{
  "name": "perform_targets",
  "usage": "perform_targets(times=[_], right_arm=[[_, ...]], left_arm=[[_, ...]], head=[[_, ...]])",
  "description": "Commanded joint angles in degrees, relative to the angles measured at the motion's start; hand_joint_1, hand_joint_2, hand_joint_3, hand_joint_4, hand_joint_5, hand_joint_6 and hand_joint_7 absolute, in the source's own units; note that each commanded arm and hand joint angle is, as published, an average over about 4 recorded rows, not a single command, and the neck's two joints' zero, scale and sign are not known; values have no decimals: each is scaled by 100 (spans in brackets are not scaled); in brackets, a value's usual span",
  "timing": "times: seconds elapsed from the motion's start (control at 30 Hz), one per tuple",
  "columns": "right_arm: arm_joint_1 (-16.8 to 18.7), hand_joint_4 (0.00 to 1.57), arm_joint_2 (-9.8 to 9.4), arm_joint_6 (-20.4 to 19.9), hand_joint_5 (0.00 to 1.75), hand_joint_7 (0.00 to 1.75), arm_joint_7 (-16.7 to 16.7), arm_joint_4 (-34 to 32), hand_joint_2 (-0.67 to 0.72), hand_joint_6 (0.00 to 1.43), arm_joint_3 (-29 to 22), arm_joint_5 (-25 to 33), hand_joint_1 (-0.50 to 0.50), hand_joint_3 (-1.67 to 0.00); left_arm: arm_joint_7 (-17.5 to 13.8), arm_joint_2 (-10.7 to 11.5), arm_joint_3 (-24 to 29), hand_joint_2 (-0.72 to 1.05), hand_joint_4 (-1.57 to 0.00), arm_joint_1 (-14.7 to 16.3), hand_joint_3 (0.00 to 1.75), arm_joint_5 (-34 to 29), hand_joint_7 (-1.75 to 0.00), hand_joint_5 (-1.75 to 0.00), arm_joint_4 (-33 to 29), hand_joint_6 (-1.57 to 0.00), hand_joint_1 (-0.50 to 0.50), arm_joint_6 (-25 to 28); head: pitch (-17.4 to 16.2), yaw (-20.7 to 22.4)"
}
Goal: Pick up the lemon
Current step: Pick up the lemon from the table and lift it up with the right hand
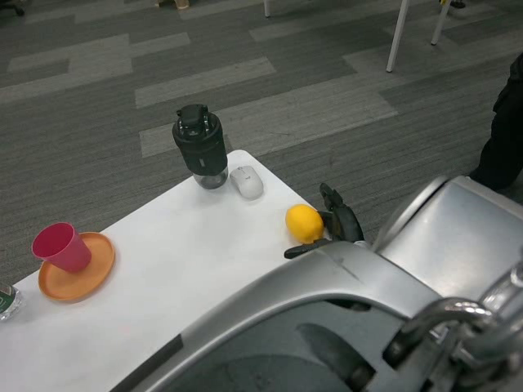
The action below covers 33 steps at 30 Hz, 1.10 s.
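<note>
Right hand (331,229) touches lemon (304,223); mouse (247,181) near.

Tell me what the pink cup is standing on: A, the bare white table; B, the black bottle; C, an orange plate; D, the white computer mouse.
C: the pink cup stands on the orange plate near the table's left edge, well apart from the black bottle and the white mouse.

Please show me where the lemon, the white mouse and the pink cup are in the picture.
lemon (304,223): head view, middle of its yellow skin.
white mouse (247,181): head view, centre of its top shell.
pink cup (62,247): head view, middle of its outer wall.
</note>
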Motion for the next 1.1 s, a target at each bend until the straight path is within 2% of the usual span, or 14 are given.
perform_targets(times=[0.03,0.17,0.37,0.5,0.6,0.73,0.83,0.97,1.0,1.1], right_arm=[[-107,0,-73,-95,107,0,-58,70,-30,0,-6,-10,-29,-34],[-125,0,-73,-121,119,0,-84,96,-40,0,3,-80,-29,-52],[-162,0,-88,-130,136,0,-139,96,-54,0,-17,-629,-36,-87],[-182,0,-99,-130,138,0,-154,92,-54,0,-28,-805,-38,-105],[-186,0,-145,-130,145,0,-154,87,-54,0,-21,-998,-38,-111],[-186,0,-174,-130,145,0,-154,87,-54,0,-28,-1097,-38,-119],[-186,0,-165,-130,145,0,-154,92,-54,0,-122,-1084,-34,-109],[-186,0,-143,-130,145,0,-154,96,-53,0,-278,-1051,-30,-81],[-186,0,-141,-130,145,0,-154,96,-49,0,-296,-1047,-29,-71],[-186,0,-139,-130,145,0,-154,96,-26,0,-326,-1029,-29,-48]], left_arm=[[-14,24,48,96,0,8,9,-17,0,0,-19,0,50,10],[-14,24,57,96,0,8,7,-17,0,0,-19,0,50,10],[-14,29,64,96,0,3,9,-17,0,0,-19,0,50,7],[-14,29,70,96,0,8,9,-17,0,0,-19,0,50,1],[-14,31,75,96,0,6,9,-17,0,0,-19,0,50,1],[-14,33,75,96,0,-1,9,-17,0,0,-19,0,50,-6],[-14,33,75,96,0,-1,9,-17,0,0,-19,0,50,-8],[-14,33,75,96,0,-1,9,-17,0,0,-19,0,50,-8],[-14,33,75,96,0,-1,9,-17,0,0,-19,0,50,-8],[-14,29,75,96,0,-1,9,-17,0,0,-19,0,50,-8]], head=[[-5,1],[-8,-5],[-10,19],[-17,23],[-16,22],[-29,36],[-33,27],[-32,27],[-30,27],[-30,27]])
